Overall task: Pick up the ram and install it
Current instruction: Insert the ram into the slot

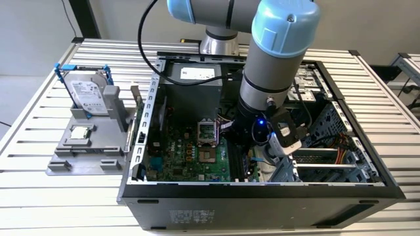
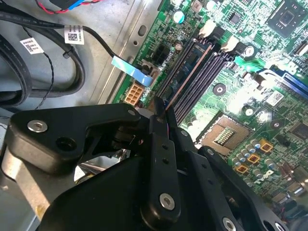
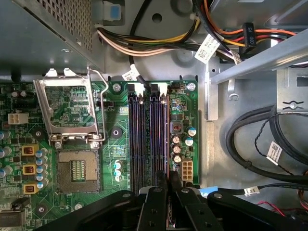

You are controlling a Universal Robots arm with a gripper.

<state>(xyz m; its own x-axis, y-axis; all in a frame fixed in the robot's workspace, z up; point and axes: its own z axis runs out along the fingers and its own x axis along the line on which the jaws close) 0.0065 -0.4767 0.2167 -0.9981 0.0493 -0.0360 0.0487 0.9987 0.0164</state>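
1. Exterior view: the robot arm (image 1: 269,64) reaches down into the open computer case (image 1: 262,196), its base standing at twelve o'clock of the case. Its wrist hangs over the green motherboard (image 1: 190,157), at about three o'clock of the processor socket (image 1: 210,157).
2. On the slatted table (image 1: 39,206), at nine o'clock of the case, sits a grey fixture (image 1: 85,157). It holds an upright hard drive (image 1: 85,96), with a small square processor chip (image 1: 80,132) at six o'clock of the drive.
3. In both wrist views the gripper (image 3: 168,185) (image 2: 162,108) is down at the near end of the black memory slots (image 3: 137,139). Its two fingers (image 3: 175,183) are drawn close together, pinching the ram (image 2: 188,70) (image 3: 166,139) by its end.
4. The ram stands on edge along the outermost slot, the one farthest from the socket. Its dark blue face and copper-coloured edge show in the second wrist view. Whether it is pressed fully home cannot be told.
5. The slot's pale latch (image 2: 209,29) sits at the far end of the stick.
6. In the first wrist view the socket (image 3: 77,168) lies bare, its metal retaining frame (image 3: 67,103) swung open beside it.
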